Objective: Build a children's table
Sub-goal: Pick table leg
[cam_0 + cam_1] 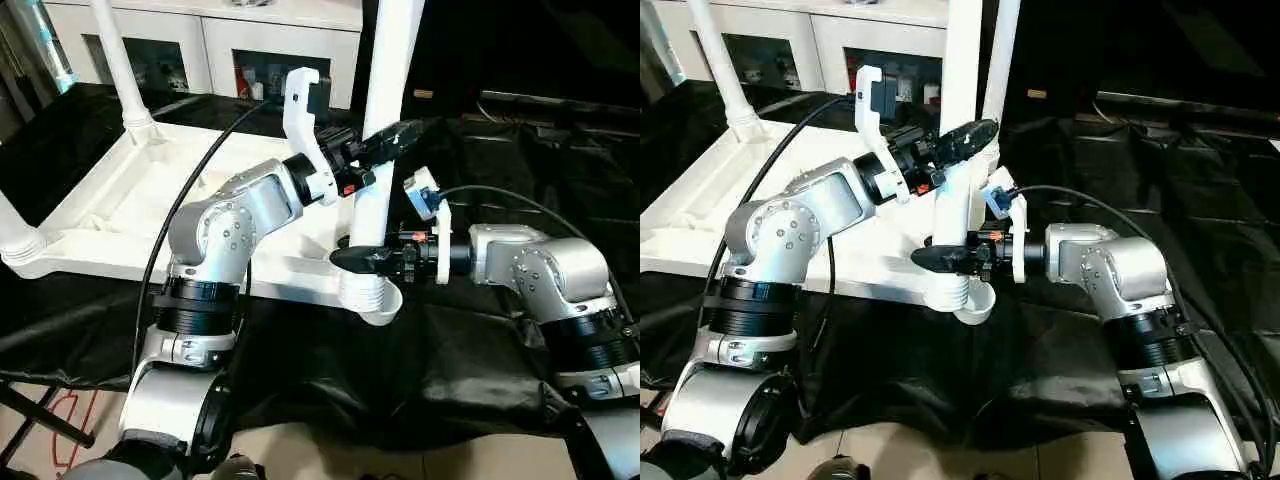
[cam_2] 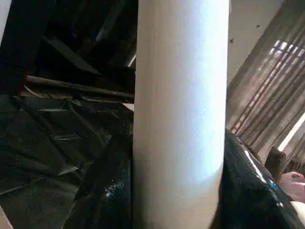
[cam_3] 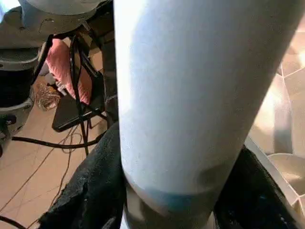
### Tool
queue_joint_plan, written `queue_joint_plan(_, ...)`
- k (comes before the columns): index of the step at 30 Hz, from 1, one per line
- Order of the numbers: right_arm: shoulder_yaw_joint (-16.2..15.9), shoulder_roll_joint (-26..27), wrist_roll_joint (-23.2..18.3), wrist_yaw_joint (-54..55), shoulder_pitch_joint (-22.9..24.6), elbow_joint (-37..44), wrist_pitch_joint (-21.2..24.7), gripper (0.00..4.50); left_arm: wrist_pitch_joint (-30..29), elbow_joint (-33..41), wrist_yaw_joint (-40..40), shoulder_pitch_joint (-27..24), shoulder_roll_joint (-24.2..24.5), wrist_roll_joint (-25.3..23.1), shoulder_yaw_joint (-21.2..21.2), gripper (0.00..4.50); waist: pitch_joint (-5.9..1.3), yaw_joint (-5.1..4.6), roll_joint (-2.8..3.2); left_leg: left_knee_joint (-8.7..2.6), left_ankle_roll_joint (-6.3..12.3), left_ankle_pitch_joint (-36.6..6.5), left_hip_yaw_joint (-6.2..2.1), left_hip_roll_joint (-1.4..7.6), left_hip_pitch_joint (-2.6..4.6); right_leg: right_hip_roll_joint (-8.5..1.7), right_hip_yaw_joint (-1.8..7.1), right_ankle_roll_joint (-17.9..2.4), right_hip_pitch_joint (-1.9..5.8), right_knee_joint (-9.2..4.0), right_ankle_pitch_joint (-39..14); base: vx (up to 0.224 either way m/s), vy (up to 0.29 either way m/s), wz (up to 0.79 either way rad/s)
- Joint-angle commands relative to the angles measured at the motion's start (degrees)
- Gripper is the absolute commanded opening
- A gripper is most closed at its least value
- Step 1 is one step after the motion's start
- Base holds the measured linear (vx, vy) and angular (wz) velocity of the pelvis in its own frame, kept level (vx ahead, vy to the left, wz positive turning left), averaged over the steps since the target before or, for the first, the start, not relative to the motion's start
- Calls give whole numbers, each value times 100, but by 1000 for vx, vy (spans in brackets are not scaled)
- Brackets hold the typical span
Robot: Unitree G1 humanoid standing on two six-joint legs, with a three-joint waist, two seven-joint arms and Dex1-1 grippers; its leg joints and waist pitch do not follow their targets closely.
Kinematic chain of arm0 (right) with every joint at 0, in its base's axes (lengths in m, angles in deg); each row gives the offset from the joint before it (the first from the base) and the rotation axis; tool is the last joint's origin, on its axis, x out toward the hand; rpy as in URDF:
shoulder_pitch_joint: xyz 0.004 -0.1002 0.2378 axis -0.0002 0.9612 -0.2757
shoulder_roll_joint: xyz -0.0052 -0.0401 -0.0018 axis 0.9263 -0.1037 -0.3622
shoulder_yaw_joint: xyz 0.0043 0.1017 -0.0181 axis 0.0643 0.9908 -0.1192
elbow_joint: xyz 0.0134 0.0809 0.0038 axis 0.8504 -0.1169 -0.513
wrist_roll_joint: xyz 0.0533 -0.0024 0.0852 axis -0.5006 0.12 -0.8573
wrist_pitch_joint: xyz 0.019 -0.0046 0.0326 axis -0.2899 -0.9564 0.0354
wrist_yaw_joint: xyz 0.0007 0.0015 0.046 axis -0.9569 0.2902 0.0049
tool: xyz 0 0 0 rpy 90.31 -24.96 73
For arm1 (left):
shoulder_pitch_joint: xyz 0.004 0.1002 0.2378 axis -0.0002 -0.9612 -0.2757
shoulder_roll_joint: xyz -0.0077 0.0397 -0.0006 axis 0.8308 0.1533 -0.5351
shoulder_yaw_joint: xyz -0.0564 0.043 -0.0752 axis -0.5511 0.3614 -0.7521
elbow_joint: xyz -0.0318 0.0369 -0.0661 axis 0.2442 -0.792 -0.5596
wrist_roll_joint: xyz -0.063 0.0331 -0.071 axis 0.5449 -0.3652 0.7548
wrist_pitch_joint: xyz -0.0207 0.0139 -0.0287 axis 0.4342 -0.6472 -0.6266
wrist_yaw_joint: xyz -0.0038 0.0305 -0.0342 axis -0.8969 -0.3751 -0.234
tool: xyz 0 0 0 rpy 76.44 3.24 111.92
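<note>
I have the tabletop (image 1: 150, 215) lying upside down on the black-draped surface (image 1: 520, 150), ribbed side up. Three legs stand in its corners as far as I can see: one at the far corner (image 1: 120, 60), one at the near left corner (image 1: 20, 240), cut off by the picture edge, and the one I am working on (image 1: 385, 120) at the near right corner.

That third leg stands upright with its flared end (image 1: 372, 295) down at the corner socket. My left gripper (image 1: 395, 135) is clamped on the shaft higher up, and my right gripper (image 1: 362, 260) grips it low, just above the flare; both wrist views show the white tube between the black fingers.

I judge this leg is not fully home yet: the flare looks to hang slightly over the tabletop's edge, and I cannot tell whether it is seated or merely resting there. In the right eye view a fourth leg (image 1: 1001, 60) rises just behind it, though I cannot see where its foot stands.

So roughly: most legs are up; what is left is seating this one, confirming the fourth, then turning the table onto its feet.
</note>
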Motion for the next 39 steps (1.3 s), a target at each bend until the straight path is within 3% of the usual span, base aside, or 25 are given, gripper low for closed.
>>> queue_joint_plan(1,73,-30,109,92,10,-62,-65,192,51,55,50,79,0,-37,110,182,-494,22,-65,-349,45,-835,-83,131,93,-312,260,-867,367,-363,-1418,0,0,0)
queue_joint_plan(2,68,-20,116,115,29,-50,-91,191,88,39,14,82,-4,-86,121,182,-494,20,-67,-350,48,-827,-82,132,90,-311,261,-864,368,-359,-1410,0,0,0)
queue_joint_plan(5,63,-4,121,139,43,-58,-125,191,46,40,47,89,-11,-33,99,252,-495,22,-71,-346,52,-822,-79,129,92,-310,262,-860,365,-359,-1416,0,0,0)
queue_joint_plan(8,61,18,123,162,64,-63,-164,191,86,58,43,93,-43,-1,60,261,-494,17,-60,-347,37,-818,-81,130,92,-307,260,-883,362,-356,-1394,0,0,0)
queue_joint_plan(10,149,165,140,368,145,-69,-321,191,670,44,-46,130,-154,-187,-4,293,-493,15,-65,-351,29,-854,-84,134,89,-318,260,-856,361,-373,-1453,0,0,0)
queue_joint_plan(15,700,733,94,1186,245,-229,-871,191,1381,-91,-338,422,-404,211,-780,296,-502,3,-61,-346,1,-876,-75,119,92,-332,255,-914,347,-373,-1415,0,0,0)
queue_joint_plan(16,785,808,84,1297,261,-247,-975,191,1395,-114,-383,469,-391,283,-889,296,-507,7,-29,-350,-20,-897,-88,117,91,-330,250,-909,363,-362,-1443,0,0,0)
queue_joint_plan(18,978,1005,102,1596,354,-233,-1253,191,1441,-123,-314,486,-220,292,-999,296,-497,-6,-38,-357,-18,-921,-84,120,102,-313,251,-866,348,-369,-1444,0,0,0)
queue_joint_plan(21,1071,1115,190,1864,429,-206,-1446,191,1443,-113,-154,393,-28,191,-928,296,-500,-24,0,-374,-47,-949,-86,124,125,-297,252,-795,334,-363,-1460,0,0,0)
queue_joint_plan(24,1098,1173,670,2485,553,-293,-2039,191,1641,-96,669,-75,731,-687,-91,296,-502,-52,34,-391,-118,-928,-88,124,136,-281,261,-723,323,-355,-1412,0,0,0)
queue_joint_plan(25,1098,1173,670,2485,553,-293,-2039,191,1641,-96,669,-75,731,-687,-91,296,-505,-41,34,-402,-131,-896,-107,135,138,-299,258,-688,322,-360,-1422,0,0,0)
queue_joint_plan(26,1040,1117,1009,2813,630,-368,-2385,191,1769,-57,1157,-353,1138,-1084,424,296,-504,-41,65,-404,-196,-915,-99,136,157,-301,267,-703,304,-361,-1366,0,0,0)
queue_joint_plan(27,1040,1117,1009,2813,630,-368,-2385,191,1769,-57,1157,-353,1138,-1084,424,296,-495,-55,76,-411,-236,-959,-97,135,149,-293,269,-696,301,-342,-1394,0,0,0)
queue_joint_plan(29,1054,1019,1352,3292,680,-516,-2597,191,2144,-91,1955,-710,1642,-1541,1139,296,-497,-61,92,-422,-294,-1014,-94,134,165,-292,280,-726,302,-341,-1374,0,0,0)
queue_joint_plan(34,1016,926,1561,3434,734,-606,-2710,191,2553,-384,2788,-925,2075,-1941,1888,296,-484,-101,129,-445,-389,-1316,-89,125,174,-282,297,-799,310,-332,-1351,0,0,0)
queue_joint_plan(36,994,920,1625,3463,779,-617,-2793,191,2758,-709,3273,-939,2234,-2231,2240,296,-477,-135,126,-439,-330,-1414,-88,104,162,-296,303,-807,320,-362,-1474,0,0,0)
queue_joint_plan(38,989,920,1639,3469,789,-616,-2814,191,2833,-800,3376,-933,2268,-2320,2323,296,-475,-167,118,-443,-316,-1419,-92,102,150,-294,304,-802,331,-365,-1513,0,0,0)
queue_joint_plan(39,988,921,1666,3489,800,-633,-2869,191,3073,-1122,3662,-879,2334,-2520,2506,277,-476,-179,140,-437,-307,-1426,-90,102,161,-288,306,-815,317,-379,-1524,0,0,0)
